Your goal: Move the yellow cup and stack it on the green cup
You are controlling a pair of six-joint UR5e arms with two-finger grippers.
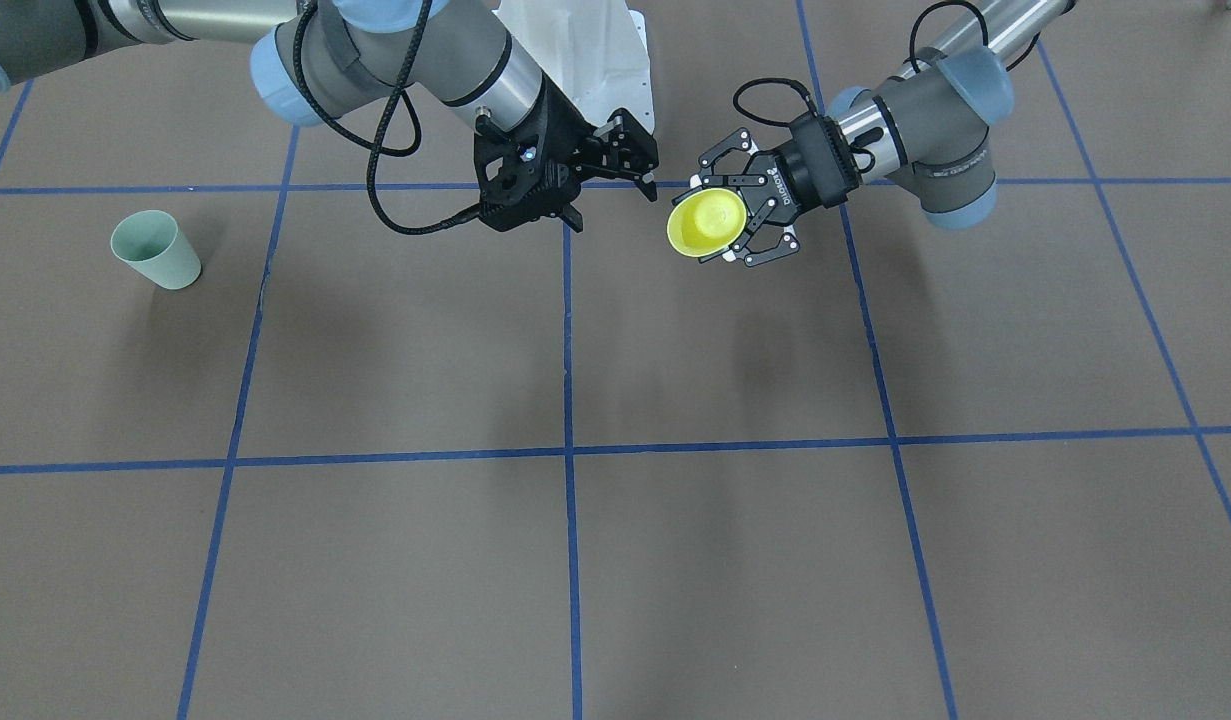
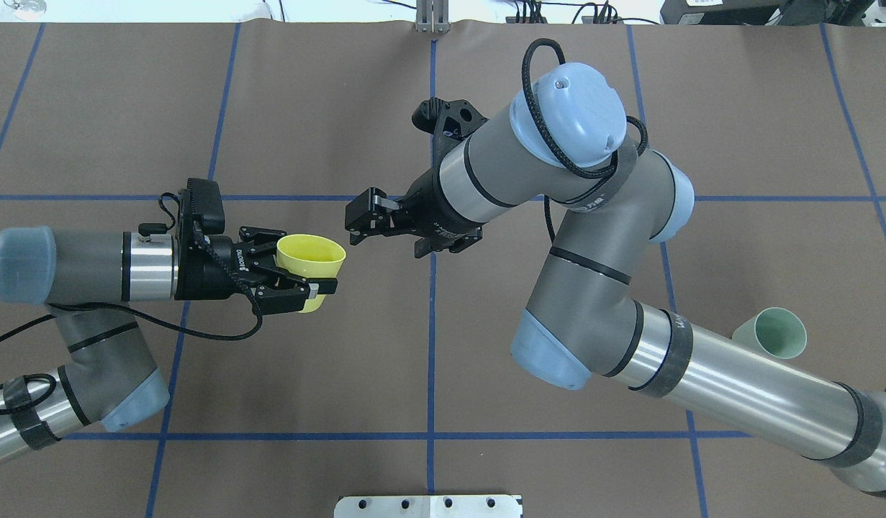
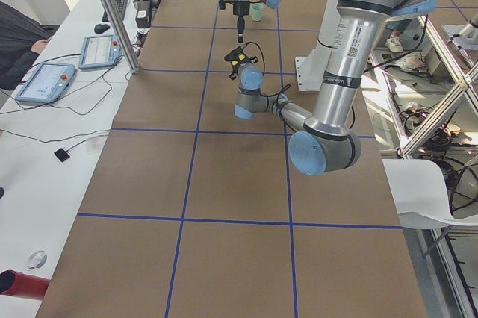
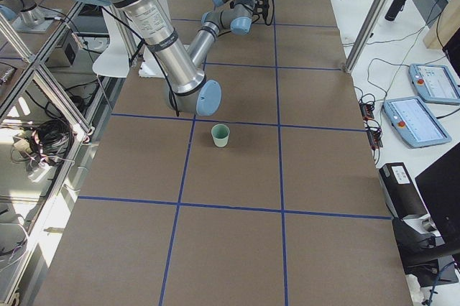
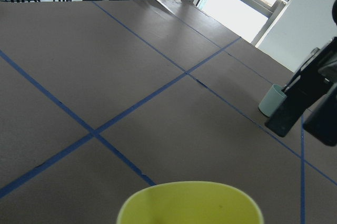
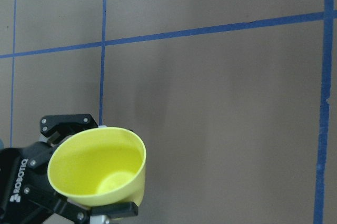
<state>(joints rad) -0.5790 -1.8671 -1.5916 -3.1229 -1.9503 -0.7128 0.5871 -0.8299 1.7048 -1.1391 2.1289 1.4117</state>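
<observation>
my left jaws clenched on yellow cup point(image 2: 313, 253), aloft over desk point(image 2: 306, 374) middle | right jaws spread, just beside its rim, apart | green cup point(image 2: 777, 332) upright near desk's right edge, partly behind my right forearm point(image 2: 738, 388)

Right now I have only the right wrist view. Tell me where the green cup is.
Observer: The green cup stands upright on the table, on the robot's right side, far from both grippers.
Operator: Give me my right gripper's state.
Observer: The right gripper is open and empty.
Operator: Say whether it touches the yellow cup.
Observer: No. It sits just short of the yellow cup, which the left gripper holds on its side above the table, mouth tilted up and away from the robot.
</observation>
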